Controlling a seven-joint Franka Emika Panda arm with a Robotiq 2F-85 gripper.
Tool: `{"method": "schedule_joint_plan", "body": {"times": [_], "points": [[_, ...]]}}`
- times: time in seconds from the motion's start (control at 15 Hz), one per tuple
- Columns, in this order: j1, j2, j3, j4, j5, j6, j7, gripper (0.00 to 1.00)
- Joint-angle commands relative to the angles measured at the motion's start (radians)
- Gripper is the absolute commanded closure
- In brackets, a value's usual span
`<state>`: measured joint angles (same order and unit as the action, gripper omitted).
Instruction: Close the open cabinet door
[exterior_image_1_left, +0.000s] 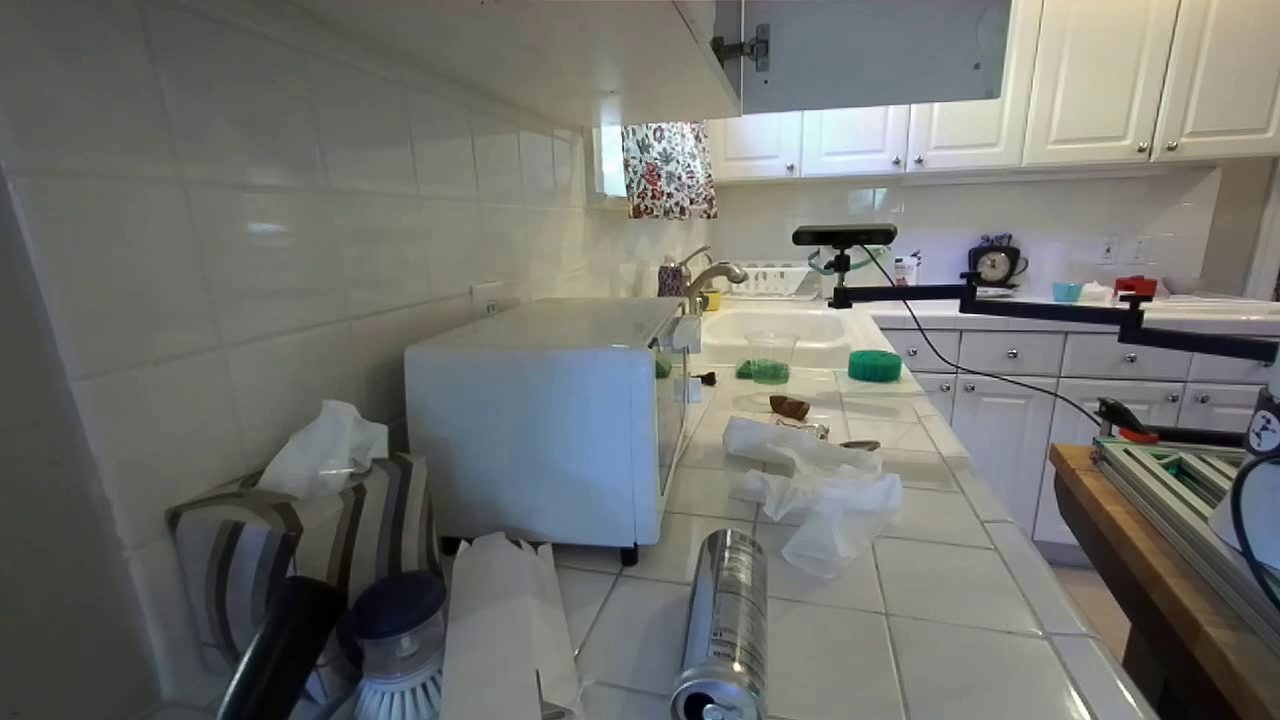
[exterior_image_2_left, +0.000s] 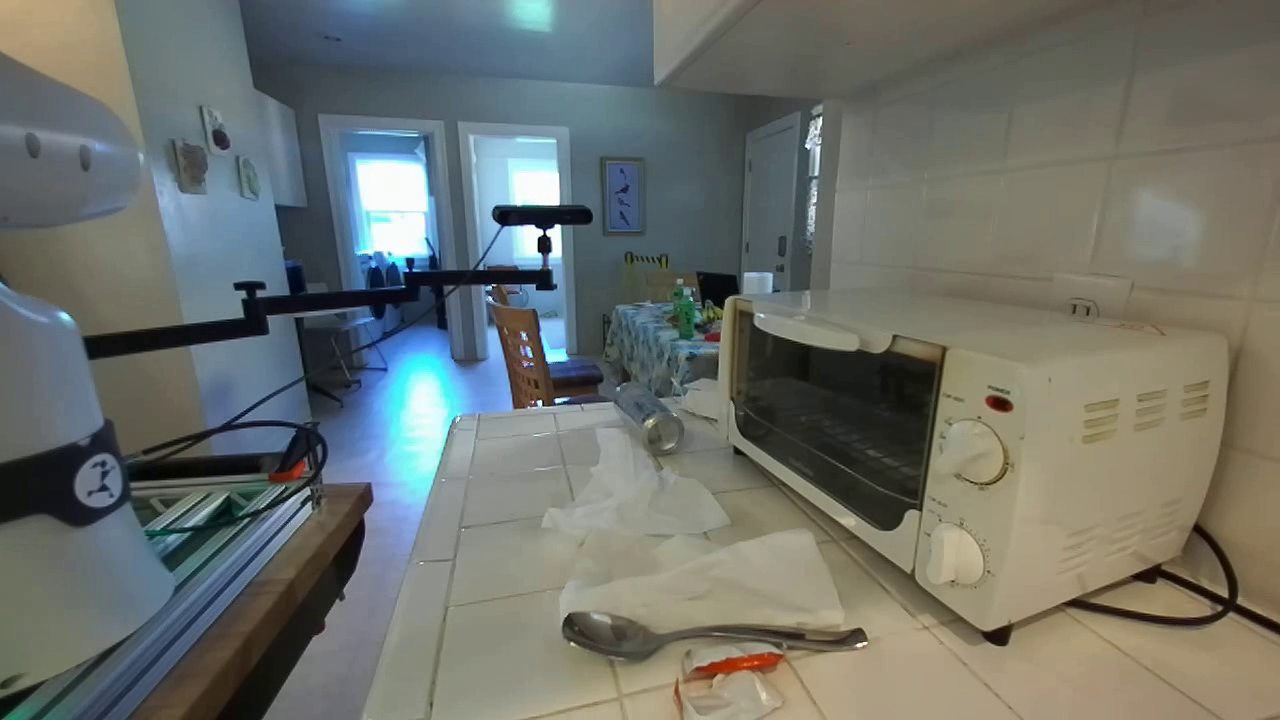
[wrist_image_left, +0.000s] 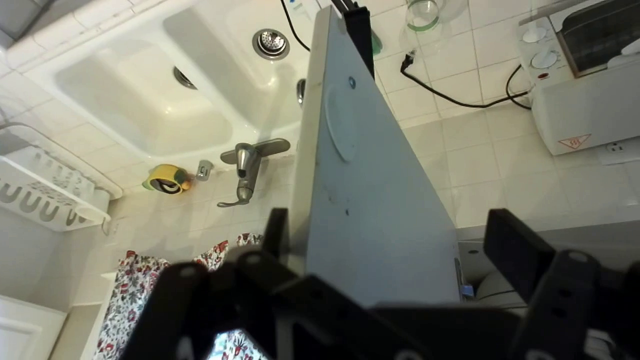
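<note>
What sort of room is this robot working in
A kitchen, most likely in someone's home: there's a double-basin sink with a faucet, and a toaster oven standing on a tiled counter.

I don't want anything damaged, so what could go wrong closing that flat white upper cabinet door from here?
In the wrist view, the open black gripper appears to straddle the flat white cabinet door. The inner-side black finger could get pinched as the door shuts; the edge-side black finger might scrape the door.
</note>
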<state>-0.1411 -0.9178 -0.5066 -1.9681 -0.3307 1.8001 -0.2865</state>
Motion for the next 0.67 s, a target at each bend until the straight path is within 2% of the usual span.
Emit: {"method": "schedule_joint_plan", "body": {"times": [0.0, 0.6], "points": [[0.035, 0.040, -0.038, 0.064, 0.038, -0.042, -0.105, 0.00], [0.043, 0.029, -0.032, 0.101, 0.041, -0.136, -0.189, 0.00]]}}
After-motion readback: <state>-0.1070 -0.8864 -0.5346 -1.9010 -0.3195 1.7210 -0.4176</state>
